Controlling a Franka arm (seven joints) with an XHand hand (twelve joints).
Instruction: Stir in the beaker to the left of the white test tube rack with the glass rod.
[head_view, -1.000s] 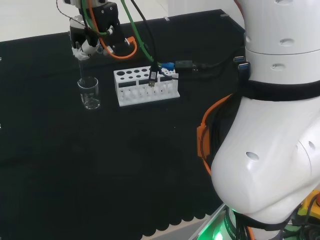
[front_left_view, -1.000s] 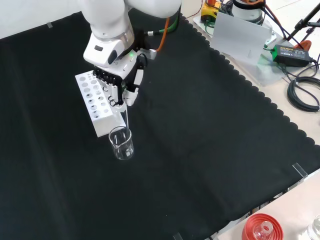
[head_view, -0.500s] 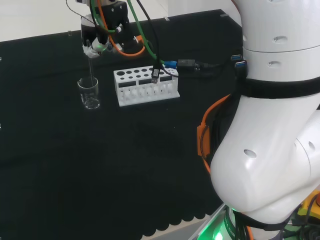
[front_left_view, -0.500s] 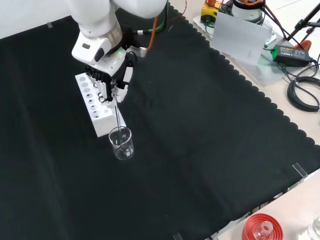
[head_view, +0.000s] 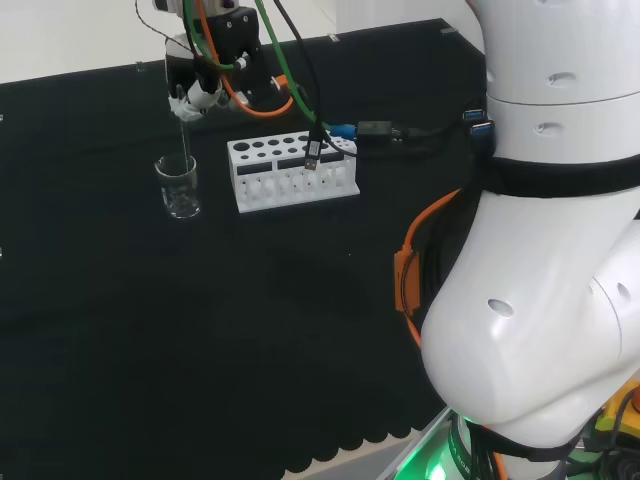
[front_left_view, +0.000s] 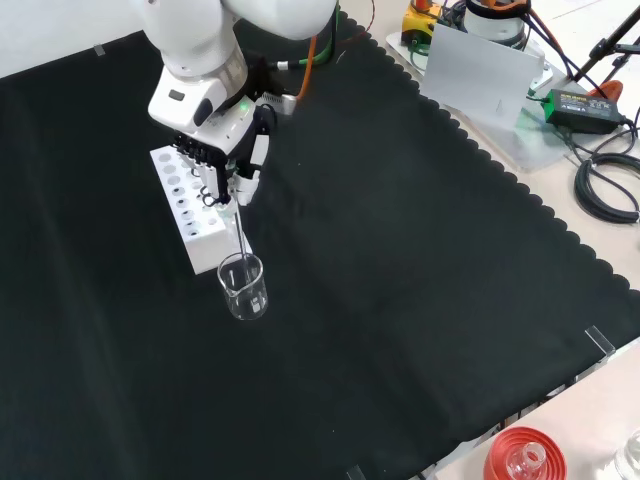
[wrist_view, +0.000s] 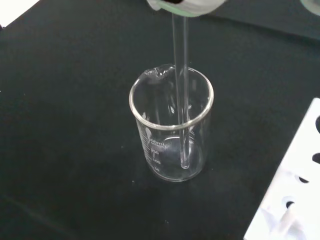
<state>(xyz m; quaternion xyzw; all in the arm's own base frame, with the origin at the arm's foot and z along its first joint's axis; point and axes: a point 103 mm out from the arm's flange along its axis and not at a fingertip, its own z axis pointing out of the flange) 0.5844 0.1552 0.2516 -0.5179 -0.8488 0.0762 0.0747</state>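
- The glass rod (wrist_view: 182, 100) stands nearly upright with its lower end inside the beaker (wrist_view: 171, 131), close to the bottom, as the wrist view shows.
- In the wrist view the rod's tip sits toward one side of the beaker's floor rather than at its middle; whether it touches the glass cannot be told.
- The beaker is clear, has a small pouring lip at its rim, and looks empty of any visible liquid.
- In the head view the beaker (head_view: 179, 186) stands on the black cloth (head_view: 200, 330) just to the left of the white test tube rack (head_view: 291, 171), apart from it.
- In the front view the beaker (front_left_view: 243, 286) stands nearer than the rack (front_left_view: 192, 211), just beside the rack's near end.
- The hand (front_left_view: 232, 170) hangs above the beaker with its fingers curled round the upper end of the rod, grasping it.
- In the head view the hand (head_view: 203, 88) is above and a little to the right of the beaker, and the rod (head_view: 186, 140) runs down from it into the glass.
- Orange and green cables (head_view: 268, 75) trail from the hand toward the arm (head_view: 550, 250) at the head view's right.
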